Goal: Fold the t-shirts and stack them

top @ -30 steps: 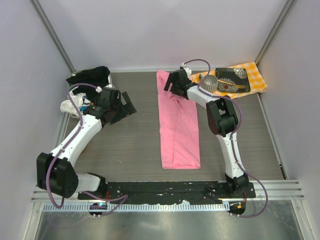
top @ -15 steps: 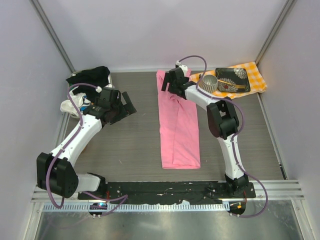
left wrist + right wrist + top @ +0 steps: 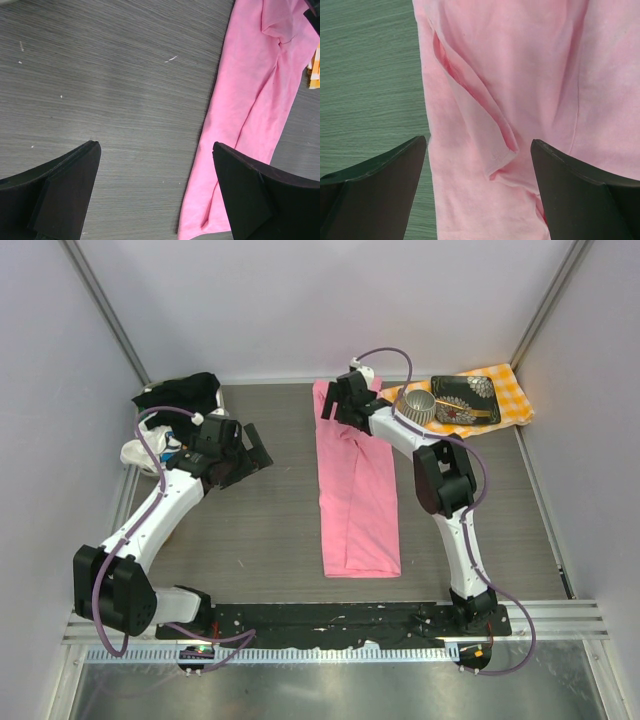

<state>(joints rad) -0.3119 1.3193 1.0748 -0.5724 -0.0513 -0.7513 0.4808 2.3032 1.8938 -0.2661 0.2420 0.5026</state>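
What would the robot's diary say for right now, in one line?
pink t-shirt: long strip, laid flat | right gripper: open above its far end, empty | left gripper: open over table, empty | black t-shirt: heaped, far left corner

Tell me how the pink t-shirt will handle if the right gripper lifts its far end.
Probably floppy: the pink t-shirt lies flat as a long folded strip with soft creases, so it should drape and may unfold. Likely light, as the cloth looks thin. The right gripper, open above it, might catch only the top layer.
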